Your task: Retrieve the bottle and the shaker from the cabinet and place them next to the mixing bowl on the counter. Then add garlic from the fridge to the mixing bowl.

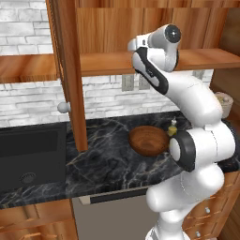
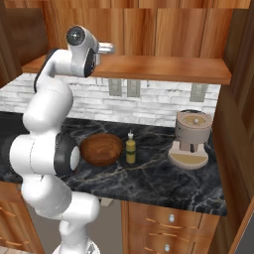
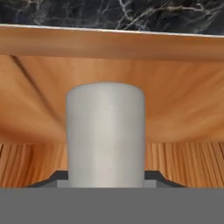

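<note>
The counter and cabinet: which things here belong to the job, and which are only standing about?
Part of the job:
- bottle, beside the bowl
- bowl
- shaker, between the fingers
- cabinet shelf
- counter

Just standing about:
- coffee machine
- sink
- wall sockets
</note>
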Controlling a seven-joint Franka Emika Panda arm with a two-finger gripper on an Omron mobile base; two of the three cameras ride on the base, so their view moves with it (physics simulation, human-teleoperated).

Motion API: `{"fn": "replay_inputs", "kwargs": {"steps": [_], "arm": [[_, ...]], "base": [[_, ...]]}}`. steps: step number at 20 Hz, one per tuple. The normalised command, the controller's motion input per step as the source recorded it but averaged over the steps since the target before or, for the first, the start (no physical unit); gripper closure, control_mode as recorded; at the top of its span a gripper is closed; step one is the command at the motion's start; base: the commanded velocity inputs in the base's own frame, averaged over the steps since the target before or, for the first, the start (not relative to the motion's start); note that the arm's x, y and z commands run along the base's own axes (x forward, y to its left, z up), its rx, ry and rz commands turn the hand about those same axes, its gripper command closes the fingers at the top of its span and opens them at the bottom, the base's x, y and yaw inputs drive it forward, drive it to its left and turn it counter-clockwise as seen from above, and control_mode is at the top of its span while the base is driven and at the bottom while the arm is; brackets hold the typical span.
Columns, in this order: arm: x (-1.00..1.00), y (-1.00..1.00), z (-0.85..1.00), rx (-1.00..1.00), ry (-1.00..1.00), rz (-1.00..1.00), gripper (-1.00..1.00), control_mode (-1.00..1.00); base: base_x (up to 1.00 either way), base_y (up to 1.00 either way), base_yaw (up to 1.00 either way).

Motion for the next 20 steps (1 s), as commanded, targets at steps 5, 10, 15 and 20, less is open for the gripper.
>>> {"fn": "replay_inputs", "kwargs": {"steps": [5, 10, 15, 20], "arm": [[-1.0, -0.32, 0.17, 0.0, 0.0, 0.0, 1.0, -1.0], [-1.0, -0.43, 0.04, 0.0, 0.0, 0.0, 1.0, -1.0], [-1.0, -0.49, -0.01, 0.0, 0.0, 0.01, 1.0, -1.0], [-1.0, -0.44, -0.12, 0.0, -0.02, 0.0, 1.0, -1.0]], "base": [[0.0, 0.0, 0.0], [0.0, 0.0, 0.0], [0.0, 0.0, 0.0], [0.0, 0.0, 0.0]]}}
